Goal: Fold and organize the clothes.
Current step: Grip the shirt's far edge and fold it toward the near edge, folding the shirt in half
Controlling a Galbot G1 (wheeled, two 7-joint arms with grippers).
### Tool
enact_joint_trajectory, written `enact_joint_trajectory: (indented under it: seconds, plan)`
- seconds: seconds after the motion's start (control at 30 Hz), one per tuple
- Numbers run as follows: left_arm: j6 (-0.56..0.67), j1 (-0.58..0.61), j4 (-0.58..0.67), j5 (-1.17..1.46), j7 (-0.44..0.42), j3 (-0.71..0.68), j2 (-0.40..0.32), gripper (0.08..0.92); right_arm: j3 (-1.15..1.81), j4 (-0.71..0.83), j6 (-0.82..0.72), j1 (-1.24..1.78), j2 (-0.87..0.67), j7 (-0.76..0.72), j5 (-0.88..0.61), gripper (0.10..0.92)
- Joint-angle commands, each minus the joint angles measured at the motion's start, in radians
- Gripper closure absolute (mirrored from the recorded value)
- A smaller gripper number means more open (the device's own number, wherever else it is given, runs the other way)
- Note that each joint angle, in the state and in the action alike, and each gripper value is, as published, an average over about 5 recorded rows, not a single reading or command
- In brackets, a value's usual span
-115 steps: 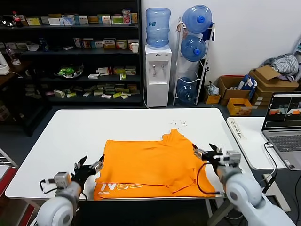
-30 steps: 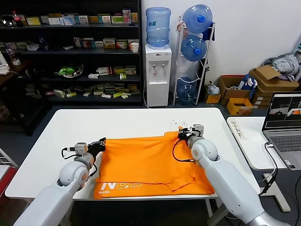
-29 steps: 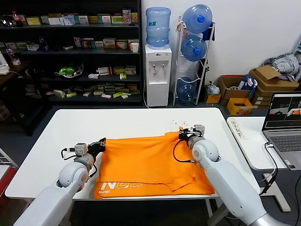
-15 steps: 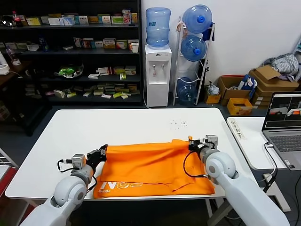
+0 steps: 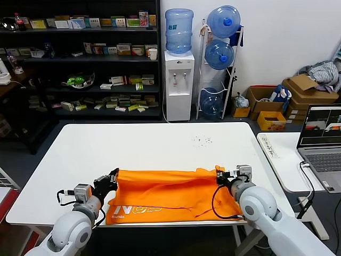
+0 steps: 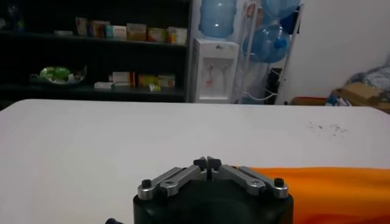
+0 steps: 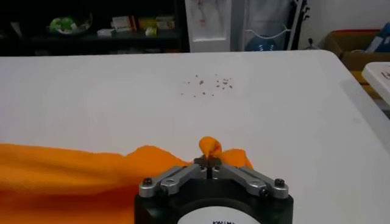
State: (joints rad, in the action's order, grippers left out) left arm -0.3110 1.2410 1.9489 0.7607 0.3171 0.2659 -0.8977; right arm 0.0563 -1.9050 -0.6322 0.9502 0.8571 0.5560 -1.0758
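The orange T-shirt [image 5: 170, 194] lies folded along the front of the white table [image 5: 149, 146], with white lettering [image 5: 136, 210] showing on its lower layer near the front edge. My left gripper [image 5: 113, 179] is shut on the shirt's top layer at its left end. In the left wrist view the gripper [image 6: 207, 163] is shut, with the orange fabric [image 6: 317, 189] beside it. My right gripper [image 5: 220, 174] is shut on the top layer at its right end. In the right wrist view the gripper [image 7: 209, 162] pinches a nub of orange fabric [image 7: 211, 147].
Small dark specks [image 5: 201, 140] lie on the table's far right part. A side table with an open laptop [image 5: 321, 144] stands to the right. Shelves, a water dispenser [image 5: 178, 80] and boxes stand beyond the table's far edge.
Both grippers have pulled the shirt's far edge toward the front of the table, folding the top layer over. The shirt is now a narrower band.
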Motion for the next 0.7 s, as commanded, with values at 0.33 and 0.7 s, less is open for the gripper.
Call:
enact_joint_trajectory:
  seconds: [0.33,0.7]
  plan:
    - [0.003,0.111,0.078,-0.035,0.017,0.037,0.002,0.908,0.039,-0.134,-0.012,0.116,-0.053,0.032,-0.019,0.9]
    - [-0.021,0.222,0.13,-0.071,0.017,0.082,-0.007,0.833,0.086,-0.169,-0.047,0.18,-0.067,0.022,-0.015,0.783]
